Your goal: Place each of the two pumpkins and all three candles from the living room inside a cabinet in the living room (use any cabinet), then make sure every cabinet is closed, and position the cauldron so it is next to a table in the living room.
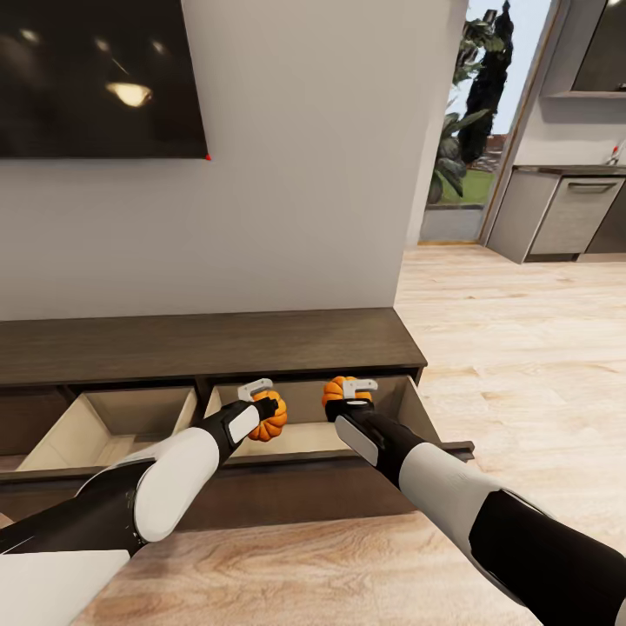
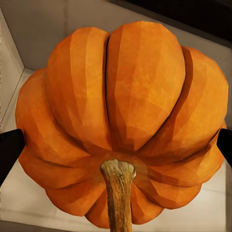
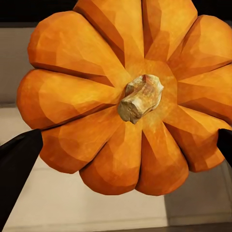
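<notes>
1. Your left claw [image 1: 261, 402] grips one pumpkin [image 1: 269, 416] over the open right-hand drawer [image 1: 304, 435] of the cabinet [image 1: 209, 343].
2. Your right claw [image 1: 352, 396] clasps the other pumpkin [image 1: 335, 389] over the same drawer, further right.
3. Both wrist views show black fingertips [image 2: 9, 150] pressed against the orange ribs.
4. A second drawer [image 1: 113, 426] stands open on the left.

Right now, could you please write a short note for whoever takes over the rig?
Left pincer: shut on the left pumpkin.
Right pincer: shut on the right pumpkin.
Both hang over the open right drawer of the cabinet; the left drawer is open too.
Done: both pumpkins picked up.
Left: release them, store the candles, close the drawers, place the cauldron by the table.
</notes>
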Available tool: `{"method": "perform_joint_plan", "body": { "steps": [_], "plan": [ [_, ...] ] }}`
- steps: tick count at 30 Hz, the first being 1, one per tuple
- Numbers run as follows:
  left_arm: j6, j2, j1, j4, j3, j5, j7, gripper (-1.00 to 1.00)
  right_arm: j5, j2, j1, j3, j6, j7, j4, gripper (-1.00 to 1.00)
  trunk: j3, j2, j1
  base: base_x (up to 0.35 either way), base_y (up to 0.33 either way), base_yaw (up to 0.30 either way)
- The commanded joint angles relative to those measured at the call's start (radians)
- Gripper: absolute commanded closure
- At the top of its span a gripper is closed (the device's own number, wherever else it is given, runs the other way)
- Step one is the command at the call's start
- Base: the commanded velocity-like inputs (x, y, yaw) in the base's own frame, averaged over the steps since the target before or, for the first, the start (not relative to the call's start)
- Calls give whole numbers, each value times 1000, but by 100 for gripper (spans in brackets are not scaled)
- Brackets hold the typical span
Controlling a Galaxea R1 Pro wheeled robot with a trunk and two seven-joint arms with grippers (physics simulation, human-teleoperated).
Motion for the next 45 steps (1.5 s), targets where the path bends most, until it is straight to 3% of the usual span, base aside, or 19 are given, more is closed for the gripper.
{"method": "perform_joint_plan", "body": {
  "steps": [1, 23, 24, 25, 42, 45],
  "plan": [
    [5, 0, 0, -2, -3, 10, 4, 100, -4, -1, -1, 8, 4, -6, -1, 100, -1, 0, 0, 0, 0, 0],
    [5, 1, 0, -2, -3, 12, 4, 100, -7, -1, 0, 8, 1, -5, 14, 100, -12, -1, 1, 0, 0, 0],
    [5, 1, 0, -2, -3, 12, 4, 100, -7, -1, 0, 8, 1, -5, 14, -100, -12, -1, 1, 0, 0, 0],
    [5, 1, 0, -2, -3, 12, 4, -100, -7, -1, 0, 8, 1, -5, 14, -100, -12, -1, 1, 0, 0, 0],
    [4, 1, 0, -2, -2, 12, 4, -100, -7, -1, 2, 6, -4, -4, 19, -100, -12, -1, 1, 0, 0, 0],
    [4, 1, 0, -2, -3, 12, 4, -100, -7, -3, 2, 6, -11, -3, 19, -100, -1, 0, 0, 0, 0, 0]
  ]
}}
